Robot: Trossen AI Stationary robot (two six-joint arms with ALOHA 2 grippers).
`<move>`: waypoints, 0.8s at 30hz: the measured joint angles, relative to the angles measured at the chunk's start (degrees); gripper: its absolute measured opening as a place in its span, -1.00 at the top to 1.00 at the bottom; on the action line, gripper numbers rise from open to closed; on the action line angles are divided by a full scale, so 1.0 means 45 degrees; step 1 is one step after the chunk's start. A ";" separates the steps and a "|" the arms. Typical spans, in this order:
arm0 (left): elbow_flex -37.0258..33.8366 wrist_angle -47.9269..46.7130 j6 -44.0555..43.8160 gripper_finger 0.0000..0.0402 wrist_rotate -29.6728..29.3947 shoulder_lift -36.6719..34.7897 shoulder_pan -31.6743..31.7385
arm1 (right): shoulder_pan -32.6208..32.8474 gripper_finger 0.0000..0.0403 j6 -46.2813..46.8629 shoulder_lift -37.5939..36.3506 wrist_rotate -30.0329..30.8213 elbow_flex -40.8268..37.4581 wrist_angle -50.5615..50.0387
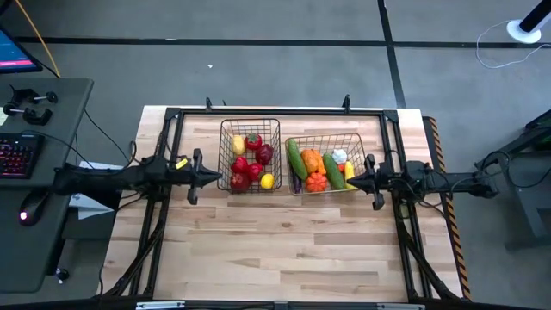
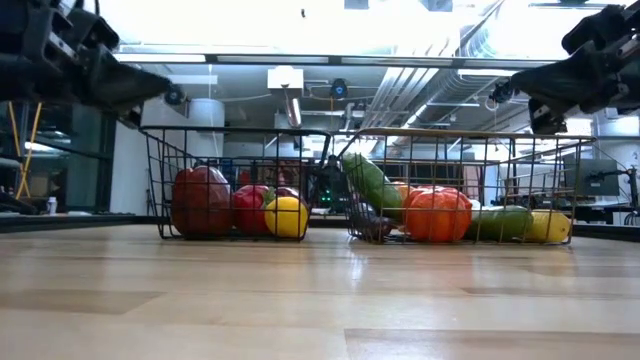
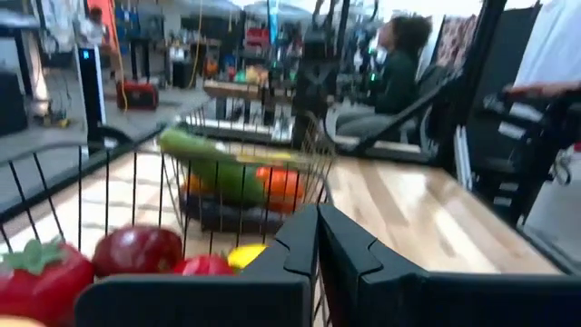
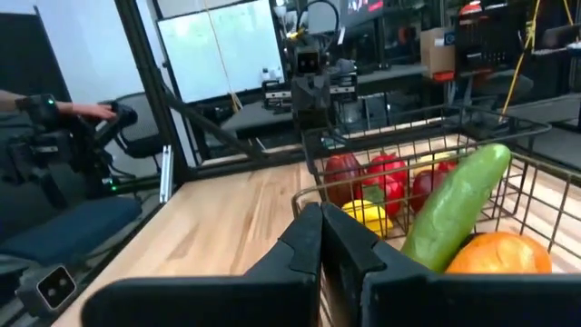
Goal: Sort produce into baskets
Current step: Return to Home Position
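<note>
The narrower wire basket (image 1: pixel 250 156) stands on the table and holds red and yellow produce (image 1: pixel 248 165). The wider basket (image 1: pixel 326 163) stands to its right and holds green, orange, purple, white and yellow produce (image 1: pixel 315 165). My left gripper (image 1: pixel 217 176) is shut and empty, raised by the narrower basket's left wall; it also shows in its wrist view (image 3: pixel 318 216). My right gripper (image 1: pixel 348 181) is shut and empty, raised over the wider basket's right end; it also shows in its wrist view (image 4: pixel 320 214). In the low view both grippers hang above the basket rims.
A dark metal frame (image 1: pixel 280 111) runs around the table's far part. The near half of the wooden table (image 1: pixel 284 250) is bare wood. A desk with a keyboard (image 1: pixel 17 155) stands left of the table. A seated person (image 3: pixel 399 64) shows beyond the table.
</note>
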 joint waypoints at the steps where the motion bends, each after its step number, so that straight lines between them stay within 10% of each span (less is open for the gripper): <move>1: 0.0000 -0.0017 -0.0005 1.00 -0.0003 -0.0286 0.0000 | 0.0000 1.00 0.0000 0.0019 0.0000 -0.0008 0.0048; 24: -0.0005 0.0505 -0.0002 1.00 0.0000 -0.3077 -0.0006 | 0.0000 1.00 0.0000 0.0025 -0.0053 -0.0018 -0.0196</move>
